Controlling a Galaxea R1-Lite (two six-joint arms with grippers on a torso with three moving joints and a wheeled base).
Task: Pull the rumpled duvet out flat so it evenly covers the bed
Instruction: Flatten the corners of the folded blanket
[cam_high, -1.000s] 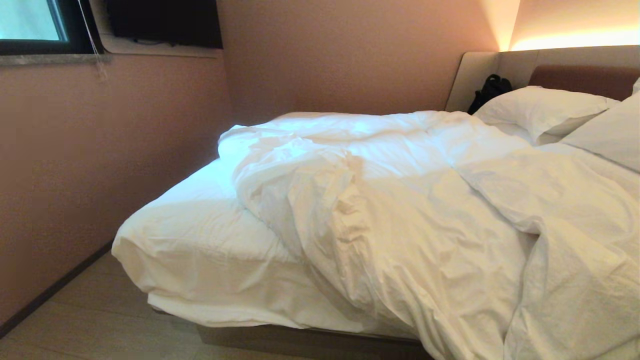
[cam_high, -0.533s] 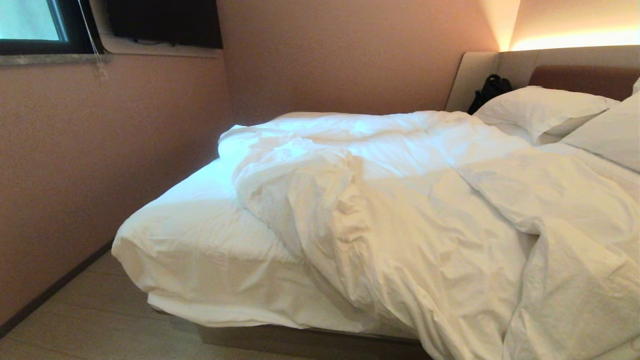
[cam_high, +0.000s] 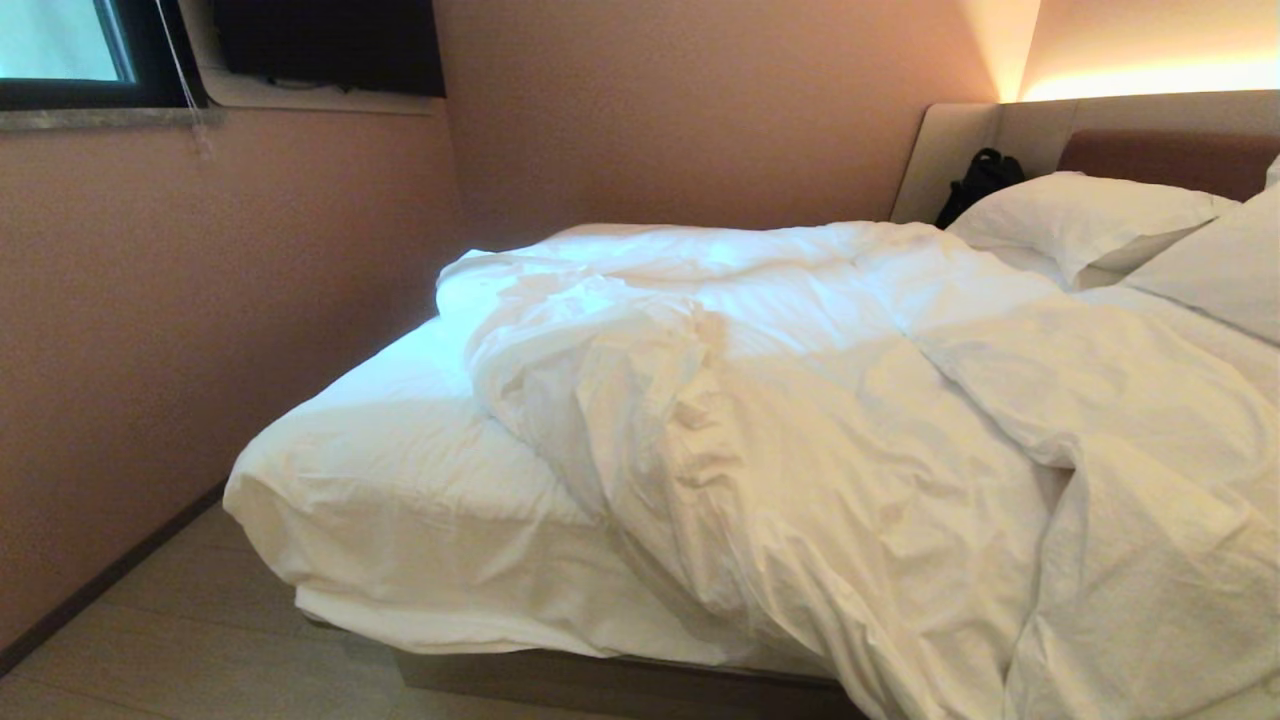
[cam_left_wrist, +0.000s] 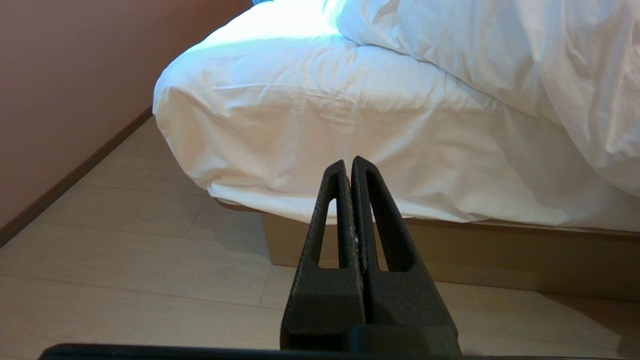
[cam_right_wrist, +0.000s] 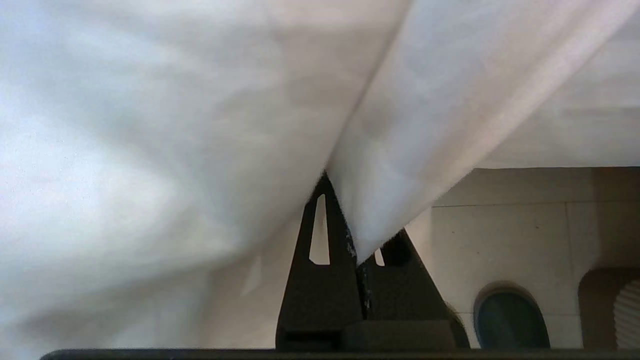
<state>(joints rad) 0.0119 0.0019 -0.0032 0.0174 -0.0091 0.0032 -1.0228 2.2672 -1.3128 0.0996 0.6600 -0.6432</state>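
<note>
Right hand (cam_right_wrist: 345, 210) pinched on hanging duvet (cam_right_wrist: 200, 125) edge above floor (cam_right_wrist: 525, 235).

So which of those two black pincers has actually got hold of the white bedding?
The right gripper: its fingers pinch the puffy white duvet; the left gripper is shut on nothing.

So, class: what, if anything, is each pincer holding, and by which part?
The right pincer is shut on a hanging fold of the duvet, near its edge. The left pincer is shut on nothing, short of the bed.
</note>
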